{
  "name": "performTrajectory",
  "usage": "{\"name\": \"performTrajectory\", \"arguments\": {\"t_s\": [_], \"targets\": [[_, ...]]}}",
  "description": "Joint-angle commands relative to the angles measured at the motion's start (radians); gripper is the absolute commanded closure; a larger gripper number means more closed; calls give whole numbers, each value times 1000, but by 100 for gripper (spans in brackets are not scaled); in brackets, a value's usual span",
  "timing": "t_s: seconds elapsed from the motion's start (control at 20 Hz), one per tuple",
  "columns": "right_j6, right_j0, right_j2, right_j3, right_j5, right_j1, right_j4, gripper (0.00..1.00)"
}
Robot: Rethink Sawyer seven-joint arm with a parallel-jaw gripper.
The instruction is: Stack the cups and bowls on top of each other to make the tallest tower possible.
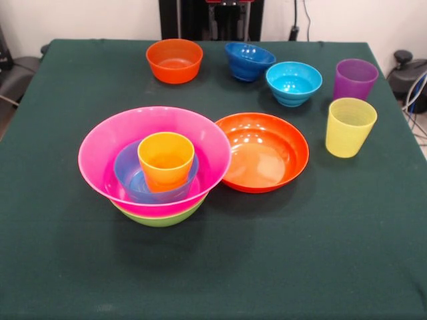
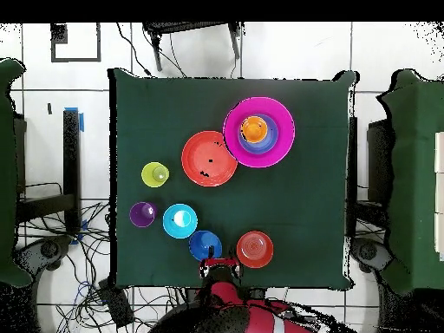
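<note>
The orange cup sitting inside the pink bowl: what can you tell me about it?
The orange cup is a tapered tumbler of glossy plastic, wider at its open rim than at its foot. It stands upright and empty, mouth up, inside a small blue bowl. That bowl sits in the big pink bowl, which rests in a lime green bowl. The cup is the highest piece of this pile. Nothing is gripping it.

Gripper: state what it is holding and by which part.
Nothing appears held. The gripper sits drawn back at the table's edge by the robot's base, beside the dark blue bowl; it is wide open.
</note>
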Motion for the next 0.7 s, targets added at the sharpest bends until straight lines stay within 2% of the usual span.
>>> {"name": "performTrajectory", "arguments": {"t_s": [0.05, 0.3, 0.5, 0.7], "targets": [[186, 2, 92, -33, 76, 34, -1, 0], [200, 34, 69, -10, 28, 53, 19, 0], [190, 48, 70, -35, 43, 72, 28, 0], [187, 69, 56, -116, -35, 190, 39, 0]]}}
